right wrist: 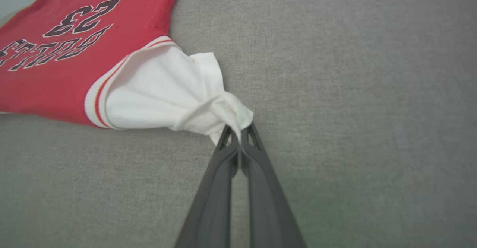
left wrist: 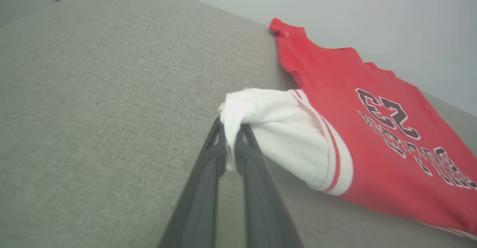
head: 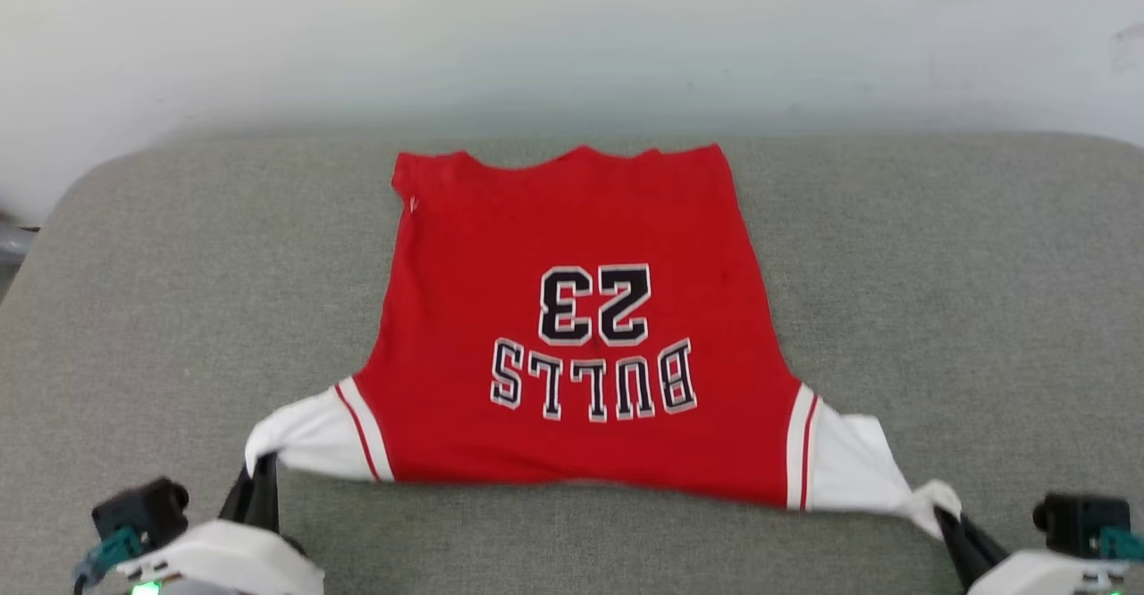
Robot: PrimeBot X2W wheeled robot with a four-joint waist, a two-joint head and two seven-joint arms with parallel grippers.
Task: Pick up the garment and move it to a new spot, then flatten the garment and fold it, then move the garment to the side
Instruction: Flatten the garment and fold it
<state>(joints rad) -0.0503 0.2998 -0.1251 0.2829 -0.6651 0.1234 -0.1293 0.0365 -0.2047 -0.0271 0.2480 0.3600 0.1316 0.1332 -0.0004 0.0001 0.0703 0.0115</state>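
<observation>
The garment [head: 581, 327], a red jersey with white sleeves and "BULLS 23" lettering, is spread on the grey cushion with its hem toward the wall and its shoulders toward me. My left gripper [head: 261, 470] is shut on the bunched end of the left white sleeve [left wrist: 261, 117], pinched between the dark fingers [left wrist: 208, 166]. At the lower right, my right gripper [head: 946, 513] is shut on the tip of the other white sleeve [right wrist: 164, 91], which is twisted into a knot at the fingertips [right wrist: 257, 155]. The near edge of the garment is stretched taut between both grippers.
The grey fabric surface [head: 965, 291] extends wide on both sides of the jersey. A pale wall [head: 572, 32] rises right behind its far edge. The cushion's left corner [head: 80, 193] rounds off, with a dark object beyond it at the far left.
</observation>
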